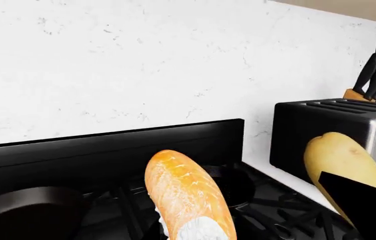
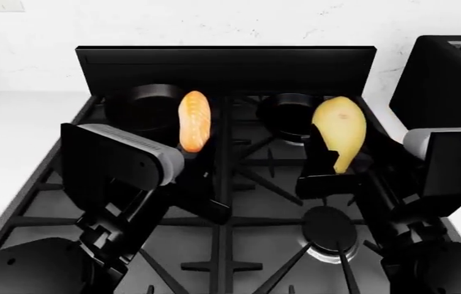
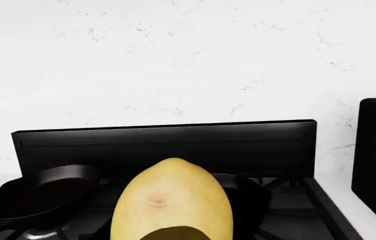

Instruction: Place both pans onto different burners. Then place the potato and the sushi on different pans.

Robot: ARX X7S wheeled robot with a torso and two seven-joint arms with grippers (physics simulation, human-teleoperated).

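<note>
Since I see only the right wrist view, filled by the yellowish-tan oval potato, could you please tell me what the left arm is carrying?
Observer: The left gripper holds the small oblong orange sushi piece, lifted above the stove.
Operator: Thank you; is the front right burner free?
Observer: Yes, the round black front right burner carries no pan; the larger black skillet and smaller black pan sit at the back.
</note>
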